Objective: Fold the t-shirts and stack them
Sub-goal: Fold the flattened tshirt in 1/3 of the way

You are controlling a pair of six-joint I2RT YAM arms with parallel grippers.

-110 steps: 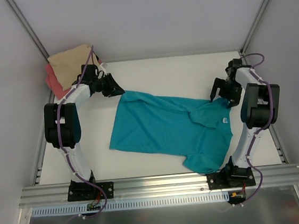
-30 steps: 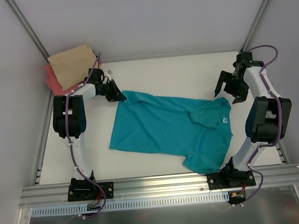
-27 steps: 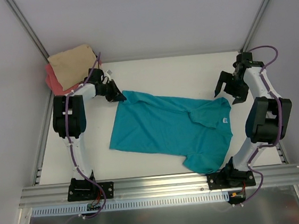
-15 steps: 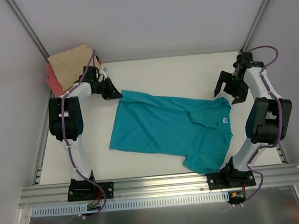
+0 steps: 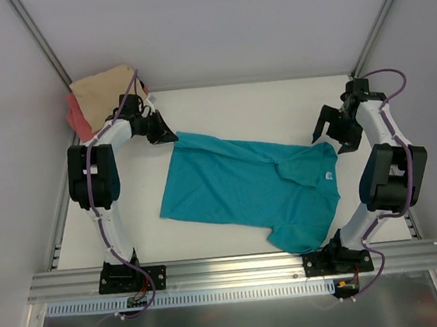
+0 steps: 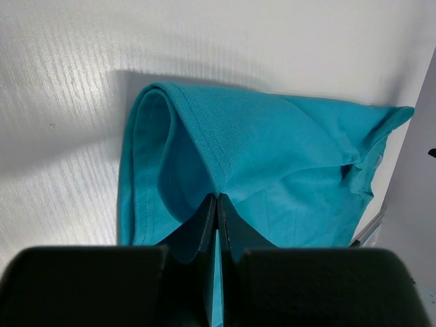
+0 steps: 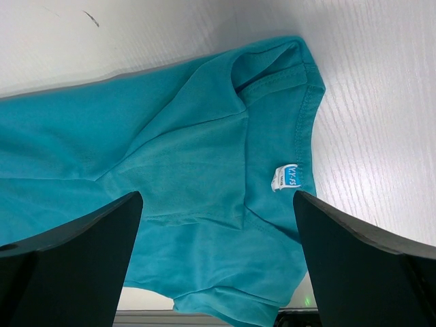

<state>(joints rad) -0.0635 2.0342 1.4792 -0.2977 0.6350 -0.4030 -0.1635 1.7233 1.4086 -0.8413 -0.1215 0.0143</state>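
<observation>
white table (image 5: 236, 107) between pale walls (image 5: 212, 23) bears a teal t-shirt (image 5: 244, 184), left hand (image 5: 169, 135) pinching its edge, right hand (image 5: 333, 139) spread empty.

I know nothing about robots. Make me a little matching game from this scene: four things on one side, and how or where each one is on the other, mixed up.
Things:
1. teal shirt
2. tan shirt
3. left claw
4. right claw

States:
A. open, holding nothing
B. spread out on the table
C. shut on the teal shirt's edge
D. lying on the pink shirt, far left corner

Pairs: 1-B, 2-D, 3-C, 4-A
</observation>
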